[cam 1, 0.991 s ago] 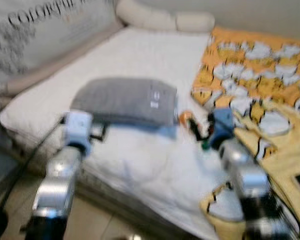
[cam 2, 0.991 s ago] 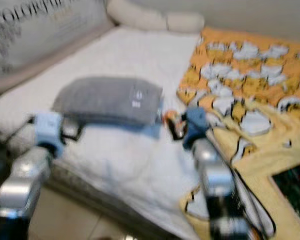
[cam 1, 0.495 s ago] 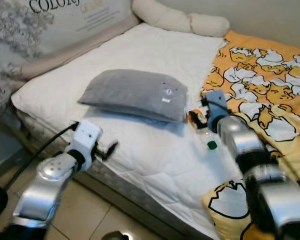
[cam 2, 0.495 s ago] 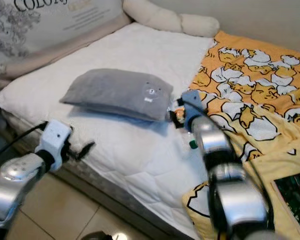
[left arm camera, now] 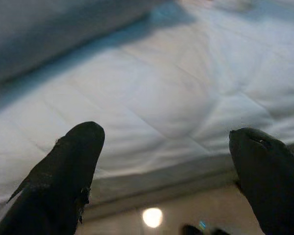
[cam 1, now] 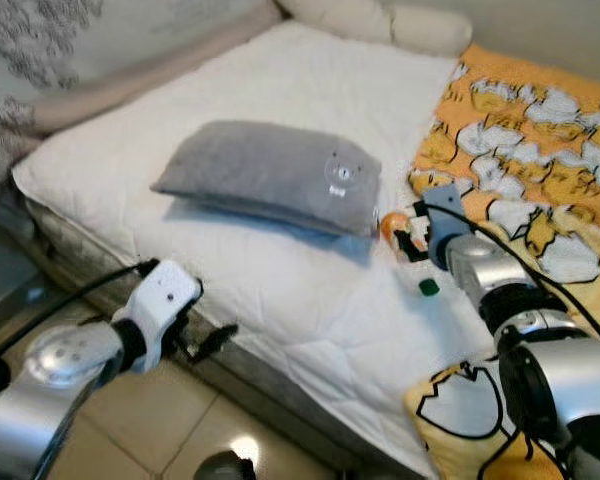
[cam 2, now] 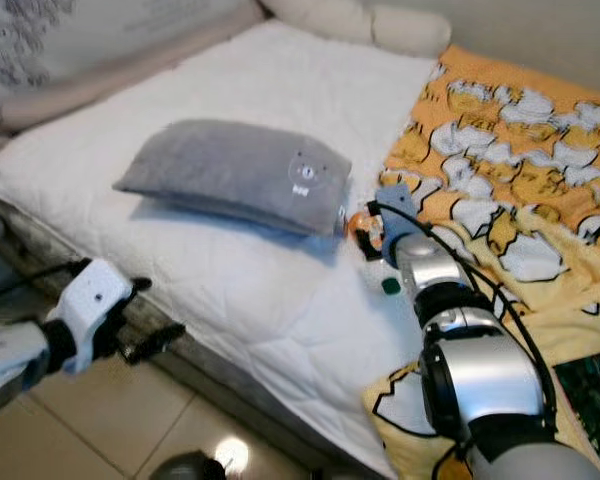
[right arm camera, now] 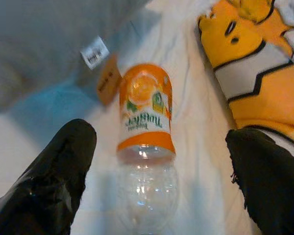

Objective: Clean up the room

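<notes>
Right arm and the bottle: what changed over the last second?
The right gripper has come forward and now hangs open over the empty bottle, jaws on either side, not closed. The left gripper has dropped toward the mattress edge. The bottle and the grey pillow lie as before; the camera shifted.

The right arm reaches forward, its silver segments in a line, the wrist bent a little down. The right pincer has its two black fingers spread wide, both tips low. The left arm is held lower and out to the side, elbow bent, with a white wrist block. The left pincer also has its fingers wide apart, and points forward.
</notes>
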You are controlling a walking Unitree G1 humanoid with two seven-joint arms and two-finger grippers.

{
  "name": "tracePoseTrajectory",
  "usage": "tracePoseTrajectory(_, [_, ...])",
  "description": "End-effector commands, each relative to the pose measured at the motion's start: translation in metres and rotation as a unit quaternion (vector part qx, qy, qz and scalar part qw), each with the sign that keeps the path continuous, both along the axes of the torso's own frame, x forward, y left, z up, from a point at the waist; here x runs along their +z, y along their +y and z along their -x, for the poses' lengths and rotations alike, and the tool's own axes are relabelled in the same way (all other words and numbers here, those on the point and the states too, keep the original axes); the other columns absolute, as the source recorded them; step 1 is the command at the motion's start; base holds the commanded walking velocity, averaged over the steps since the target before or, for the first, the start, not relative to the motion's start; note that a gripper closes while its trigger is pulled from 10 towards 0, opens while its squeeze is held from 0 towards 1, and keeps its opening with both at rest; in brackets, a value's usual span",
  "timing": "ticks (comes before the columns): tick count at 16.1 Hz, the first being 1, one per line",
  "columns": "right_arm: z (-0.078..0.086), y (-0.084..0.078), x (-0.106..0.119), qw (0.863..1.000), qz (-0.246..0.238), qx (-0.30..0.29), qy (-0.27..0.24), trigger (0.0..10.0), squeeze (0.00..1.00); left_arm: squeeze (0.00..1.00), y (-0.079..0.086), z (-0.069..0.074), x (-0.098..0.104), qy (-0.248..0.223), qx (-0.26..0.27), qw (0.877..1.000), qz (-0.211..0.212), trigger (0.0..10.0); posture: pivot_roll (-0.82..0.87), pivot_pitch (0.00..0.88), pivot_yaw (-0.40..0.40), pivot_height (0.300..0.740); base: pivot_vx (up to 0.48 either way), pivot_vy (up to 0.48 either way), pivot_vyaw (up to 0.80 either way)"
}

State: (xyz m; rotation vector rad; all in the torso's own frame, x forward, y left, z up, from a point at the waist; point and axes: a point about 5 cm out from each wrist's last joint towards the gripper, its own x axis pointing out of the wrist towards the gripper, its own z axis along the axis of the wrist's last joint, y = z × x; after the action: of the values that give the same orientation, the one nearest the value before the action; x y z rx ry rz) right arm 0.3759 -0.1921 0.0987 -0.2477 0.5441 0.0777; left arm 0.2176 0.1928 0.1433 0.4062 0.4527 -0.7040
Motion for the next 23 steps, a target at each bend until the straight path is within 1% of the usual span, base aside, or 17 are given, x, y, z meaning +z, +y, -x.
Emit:
tracePoseTrajectory(1, [0.001, -0.004, -0.001, 1.000, 0.010, -0.005, 0.004, 10.0, 1.00, 1.00, -0.002, 0.008, 0.009, 0.006, -0.012, 1.000, 0.001, 10.0, 0.13, 0.184, -0.035, 0.740, 0.000, 0.000, 0.00])
tracePoseTrajectory(3, [0.004, -0.009, -0.007, 1.000, 0.018, -0.013, 0.011, 10.0, 1.00, 1.00, -0.004, 0.013, 0.012, 0.013, -0.018, 1.000, -0.001, 10.0, 0.15, 0.208, -0.029, 0.740, 0.000, 0.000, 0.00])
tracePoseTrajectory(4, [0.007, -0.010, -0.012, 1.000, -0.001, -0.025, 0.015, 10.0, 1.00, 1.00, -0.004, 0.017, 0.015, 0.017, -0.019, 1.000, 0.000, 10.0, 0.17, 0.224, -0.023, 0.740, 0.000, 0.000, 0.00])
tracePoseTrajectory(5, [0.009, -0.010, -0.015, 0.999, -0.008, -0.029, 0.021, 10.0, 0.91, 1.00, -0.004, 0.020, 0.017, 0.020, -0.020, 1.000, -0.001, 10.0, 0.17, 0.231, -0.019, 0.740, 0.000, 0.000, 0.00])
tracePoseTrajectory(6, [0.011, -0.010, -0.018, 0.999, -0.013, -0.030, 0.023, 10.0, 0.00, 1.00, -0.002, 0.024, 0.019, 0.025, -0.019, 1.000, -0.004, 10.0, 0.18, 0.234, -0.017, 0.740, 0.000, 0.000, 0.00])
tracePoseTrajectory(8, [0.011, -0.009, -0.019, 0.999, -0.017, -0.032, 0.016, 10.0, 0.00, 1.00, 0.001, 0.026, 0.022, 0.029, -0.014, 0.999, -0.008, 10.0, 0.18, 0.238, -0.018, 0.740, 0.000, 0.000, 0.00])
tracePoseTrajectory(9, [0.011, -0.008, -0.019, 0.999, -0.032, -0.042, 0.014, 10.0, 0.00, 1.00, 0.001, 0.027, 0.024, 0.031, -0.012, 0.999, -0.008, 10.0, 0.19, 0.240, -0.020, 0.740, 0.000, 0.000, 0.00])
tracePoseTrajectory(10, [0.012, -0.008, -0.020, 0.998, -0.037, -0.046, 0.014, 7.2, 0.00, 1.00, 0.001, 0.028, 0.025, 0.032, -0.011, 0.999, -0.008, 10.0, 0.19, 0.240, -0.020, 0.740, 0.000, 0.000, 0.00])
tracePoseTrajectory(11, [0.013, -0.008, -0.022, 0.998, -0.043, -0.050, 0.015, 1.5, 0.00, 1.00, 0.000, 0.030, 0.026, 0.034, -0.011, 0.999, -0.007, 10.0, 0.19, 0.241, -0.022, 0.740, 0.000, 0.000, 0.00])
tracePoseTrajectory(12, [0.015, -0.006, -0.025, 0.998, -0.045, -0.050, 0.017, 0.0, 0.00, 1.00, -0.001, 0.034, 0.026, 0.038, -0.010, 0.999, -0.007, 10.0, 0.20, 0.244, -0.023, 0.740, 0.000, 0.000, 0.00])
tracePoseTrajectory(16, [0.014, -0.005, -0.025, 0.996, -0.057, -0.063, 0.007, 0.0, 0.00, 1.00, -0.001, 0.037, 0.027, 0.044, -0.007, 0.999, -0.007, 10.0, 0.20, 0.240, -0.025, 0.740, 0.000, 0.000, 0.00])
tracePoseTrajectory(21, [0.010, -0.004, -0.019, 0.996, -0.063, -0.067, -0.005, 0.0, 0.00, 1.00, -0.002, 0.035, 0.029, 0.043, -0.002, 0.999, -0.005, 10.0, 0.20, 0.224, -0.028, 0.740, 0.000, 0.000, 0.00])
tracePoseTrajectory(23, [0.009, -0.004, -0.018, 0.995, -0.065, -0.070, -0.009, 0.0, 0.00, 1.00, -0.002, 0.035, 0.026, 0.043, 0.001, 0.999, -0.004, 10.0, 0.18, 0.205, -0.028, 0.740, 0.000, 0.000, 0.00])
